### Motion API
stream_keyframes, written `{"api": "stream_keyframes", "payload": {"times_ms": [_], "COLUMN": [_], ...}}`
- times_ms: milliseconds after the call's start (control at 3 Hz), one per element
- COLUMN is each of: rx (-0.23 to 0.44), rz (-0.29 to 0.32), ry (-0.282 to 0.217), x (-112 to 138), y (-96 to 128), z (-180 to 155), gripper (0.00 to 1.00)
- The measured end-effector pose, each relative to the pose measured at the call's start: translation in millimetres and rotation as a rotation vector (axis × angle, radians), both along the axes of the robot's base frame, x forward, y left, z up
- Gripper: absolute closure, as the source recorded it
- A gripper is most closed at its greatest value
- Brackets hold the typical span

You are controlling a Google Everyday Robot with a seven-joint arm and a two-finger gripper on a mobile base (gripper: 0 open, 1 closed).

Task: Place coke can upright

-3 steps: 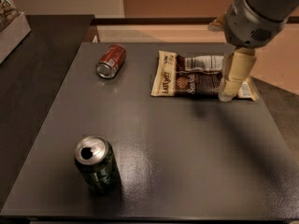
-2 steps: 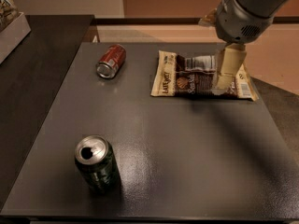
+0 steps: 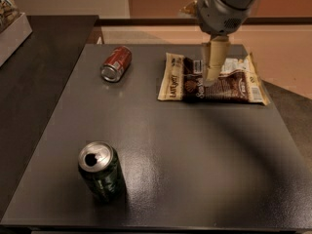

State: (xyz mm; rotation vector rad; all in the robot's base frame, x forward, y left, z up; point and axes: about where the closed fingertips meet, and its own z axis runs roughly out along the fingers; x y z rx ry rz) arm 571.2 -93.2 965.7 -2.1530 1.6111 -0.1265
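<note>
Subject: the coke can [image 3: 116, 63] is lying on its side at the far left of the worktop [image 3: 195, 150], with its silver end facing the camera and its length running away toward the far edge. It is not yet standing upright, and nothing is touching it.

Step in hand: judged to be the approach, with no grasp made. The gripper [image 3: 211, 77] is hanging tip-down from the arm at the far right, over the snack bag [image 3: 239, 84] and well apart from the can. Whether the jaws are released or clenched cannot be told from this view; they are carrying nothing that shows.

Next move, as a judgement: the gripper is needing to travel left across the far edge, come down over the can's round side, close across its body, then tip it up and set it on one end.

Surroundings: the snack bag is lying flat between gripper and can, though low enough to be passed over. A dark green can [image 3: 101, 171] is standing upright at the near left, well clear of that path. A light-coloured box [image 3: 10, 30] is sitting off the worktop at the far left.

Risk: the can is likely to roll if nudged.
</note>
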Motion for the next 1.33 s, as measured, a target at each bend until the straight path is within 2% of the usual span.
{"api": "stream_keyframes", "payload": {"times_ms": [333, 667, 1000, 1333], "rx": [-0.013, -0.046, -0.147, -0.272], "rz": [0.093, 0.239, 0.417, 0.544], "ry": [-0.027, -0.06, -0.127, -0.187], "x": [12, 24, 30, 37], "y": [24, 58, 95, 116], "z": [-1, -7, -16, -29], "gripper": [0.0, 0.0, 0.0, 0.0]}}
